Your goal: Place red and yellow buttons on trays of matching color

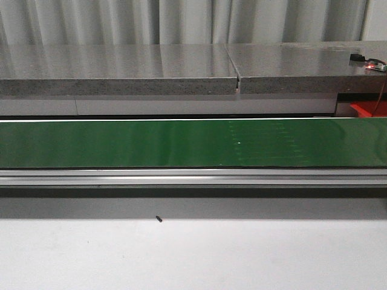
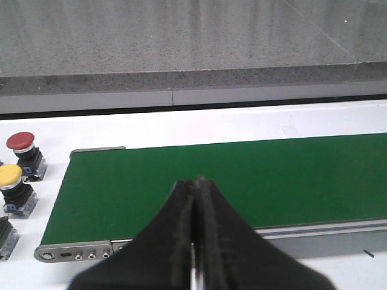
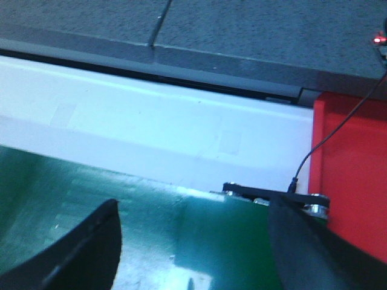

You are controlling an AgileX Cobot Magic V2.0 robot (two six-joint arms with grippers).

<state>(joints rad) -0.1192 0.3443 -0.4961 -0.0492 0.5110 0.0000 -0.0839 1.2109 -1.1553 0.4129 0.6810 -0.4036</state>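
In the left wrist view a red button (image 2: 22,145) and a yellow button (image 2: 12,180) stand on the white table beside the end of the green conveyor belt (image 2: 242,175). My left gripper (image 2: 197,184) is shut with nothing in it, above the belt's near edge and well apart from the buttons. My right gripper (image 3: 193,217) is open and empty over the belt's other end (image 3: 205,241), with a red tray (image 3: 354,169) just beyond it. In the front view only a corner of the red tray (image 1: 370,109) shows. The yellow tray is out of view.
A grey stone counter (image 1: 181,66) runs behind the belt (image 1: 181,142). A small device with a red light and a cable (image 1: 370,63) sits on it at the far right. A third, dark button body (image 2: 5,232) is partly cut off. A tiny dark speck (image 1: 159,219) lies on the white table.
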